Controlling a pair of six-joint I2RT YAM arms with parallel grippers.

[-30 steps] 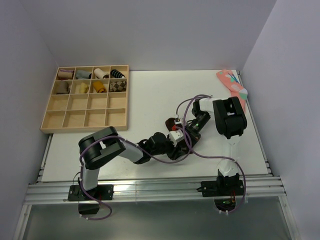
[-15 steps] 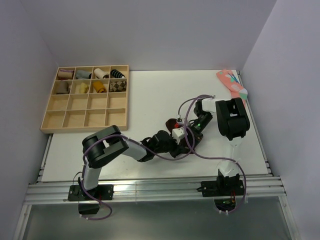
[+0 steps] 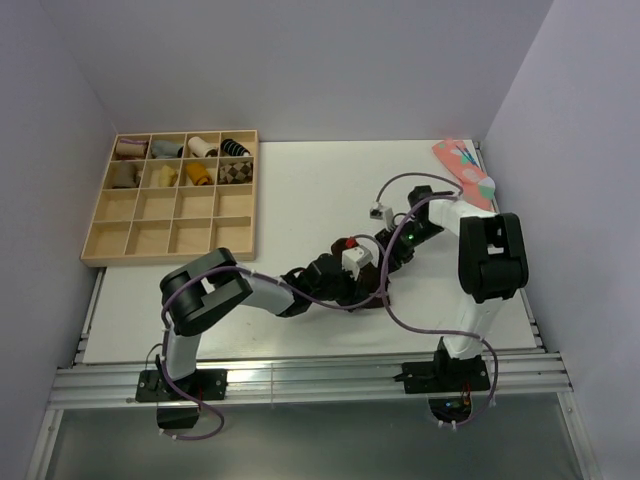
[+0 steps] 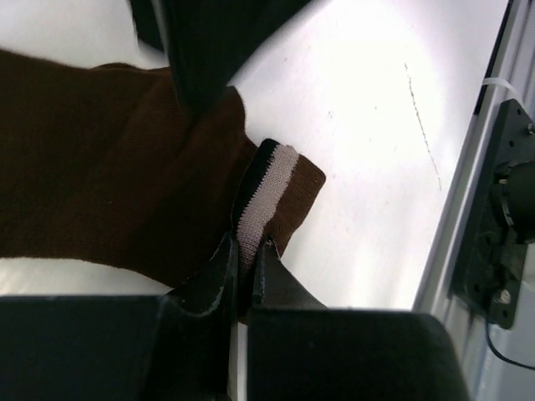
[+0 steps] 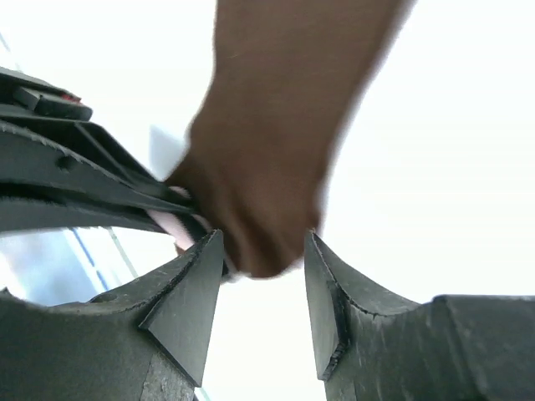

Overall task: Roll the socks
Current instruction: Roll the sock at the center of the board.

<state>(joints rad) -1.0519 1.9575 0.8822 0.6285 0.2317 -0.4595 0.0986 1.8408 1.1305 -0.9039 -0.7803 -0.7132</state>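
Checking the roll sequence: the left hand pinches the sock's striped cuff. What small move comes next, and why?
Probably draw the right hand back clear of the dark brown knit sock: its jaws stand apart at the sock's end, while the left hand is shut on the grey-striped cuff.

text: none legible | labels: none | numbers: none

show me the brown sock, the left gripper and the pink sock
brown sock [image 4: 92,175], left wrist view, on its knit body
left gripper [image 4: 244,246], left wrist view, between its fingertips
pink sock [image 3: 461,164], top external view, on its dotted middle
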